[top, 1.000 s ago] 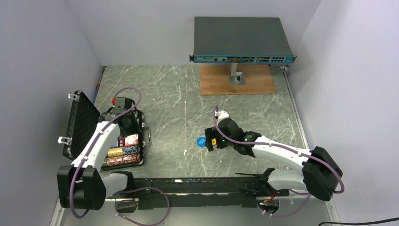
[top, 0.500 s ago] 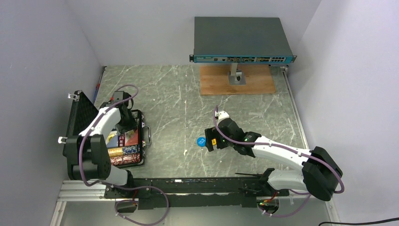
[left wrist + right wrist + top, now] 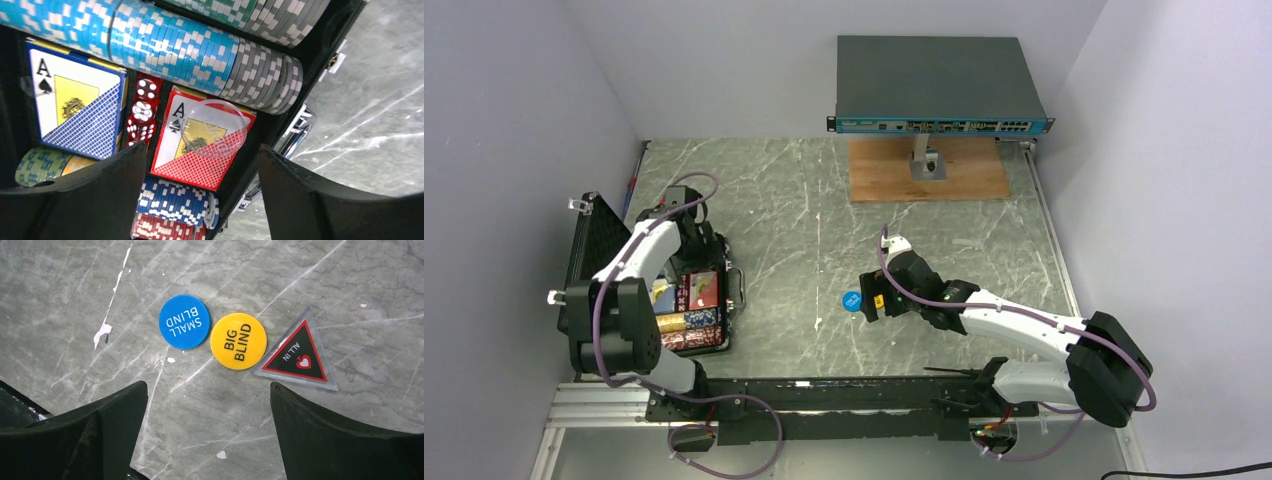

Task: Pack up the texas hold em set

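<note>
Both spread, empty: left end effector (image 3: 201, 149) over briefcase (image 3: 589, 262); right end effector (image 3: 207, 386) partly hides yellow disc (image 3: 238, 340) from top.

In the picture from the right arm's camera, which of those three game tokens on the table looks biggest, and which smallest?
1. The triangular All In token, widest across.
2 and 3. The yellow Big Blind disc and the blue Small Blind disc look nearly alike. The yellow looks slightly bigger, but the camera angle could explain that.
</note>
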Available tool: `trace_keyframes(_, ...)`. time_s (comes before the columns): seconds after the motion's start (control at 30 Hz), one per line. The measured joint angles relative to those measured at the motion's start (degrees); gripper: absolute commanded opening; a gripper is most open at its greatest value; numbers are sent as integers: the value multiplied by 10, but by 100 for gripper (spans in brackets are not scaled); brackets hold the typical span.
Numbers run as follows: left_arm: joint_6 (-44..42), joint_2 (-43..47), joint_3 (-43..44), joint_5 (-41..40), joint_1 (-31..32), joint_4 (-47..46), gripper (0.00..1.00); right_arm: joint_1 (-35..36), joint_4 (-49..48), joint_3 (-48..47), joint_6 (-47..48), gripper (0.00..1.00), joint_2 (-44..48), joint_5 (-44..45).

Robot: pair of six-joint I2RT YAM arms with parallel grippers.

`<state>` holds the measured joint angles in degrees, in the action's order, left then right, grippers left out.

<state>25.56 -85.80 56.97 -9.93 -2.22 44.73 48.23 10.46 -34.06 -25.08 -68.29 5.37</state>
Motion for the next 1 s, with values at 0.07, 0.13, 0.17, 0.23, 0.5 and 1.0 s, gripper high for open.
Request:
trace_keyframes(0.07, -3, 17, 4, 0, 0, 8, 87, 0, 0, 0, 0, 94, 1, 0)
trace_keyframes(0.13, -7, 47, 10, 1, 0, 22, 87, 0, 2, 0, 0, 94, 1, 0)
trace_keyframes(0.17, -9, 63, 16, 0, 0, 30, 87, 0, 3, 0, 0, 94, 0, 0)
trace_keyframes(0.23, -12, 99, 29, 0, 0, 43, 88, 0, 7, -1, 0, 94, 0, 0)
trace_keyframes(0.5, -23, 235, 25, 82, 8, 37, 97, 0, 41, -24, -5, 94, -19, 3)
trace_keyframes(1.0, -141, 62, 176, 83, 264, -8, 98, 9, 163, -215, 9, 90, -220, 53)
